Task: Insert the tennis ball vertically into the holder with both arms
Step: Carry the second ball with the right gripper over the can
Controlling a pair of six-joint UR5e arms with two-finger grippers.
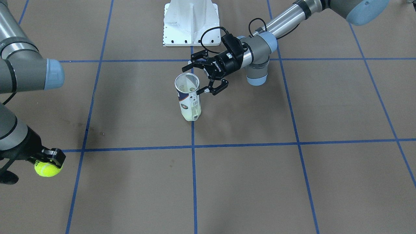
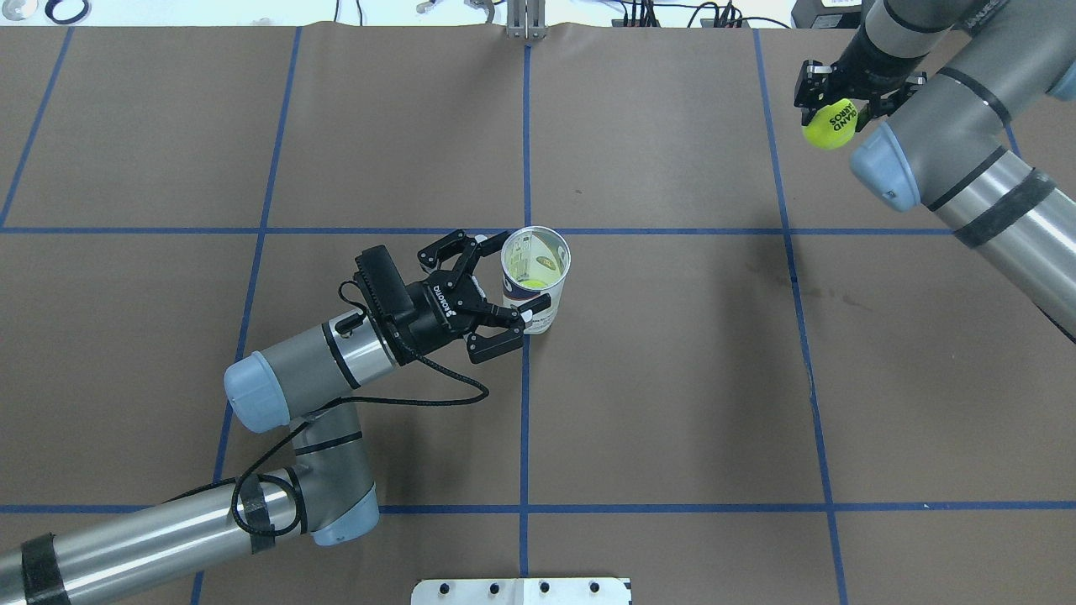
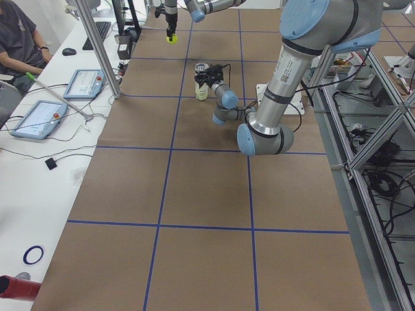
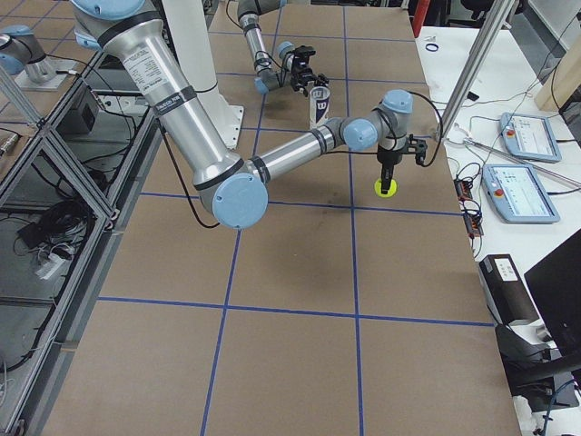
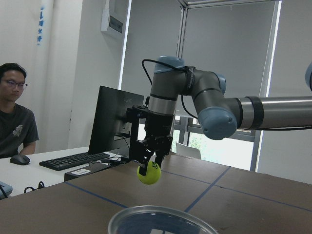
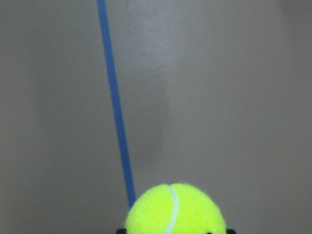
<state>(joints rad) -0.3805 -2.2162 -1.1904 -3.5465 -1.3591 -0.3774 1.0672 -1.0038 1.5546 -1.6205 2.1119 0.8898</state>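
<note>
Holder [image 2: 531,296]: stood upright, unclamped.
Left hand [image 2: 504,281]: was open beside holder.
Right hand [image 2: 839,105]: gripped tennis ball [image 2: 830,124], well apart.
Remaining: steadying grip, transfer, vertical insertion.

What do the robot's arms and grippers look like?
The left arm and right arm are grey-silver tubes with light-blue joint caps and black bands. The left gripper and right gripper are black, two-fingered; a black cable loops off the left wrist.

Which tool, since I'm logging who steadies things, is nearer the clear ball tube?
Left. The left tool sits open right beside the holder; the right tool is far off to the robot's right, shut on the tennis ball.
</note>
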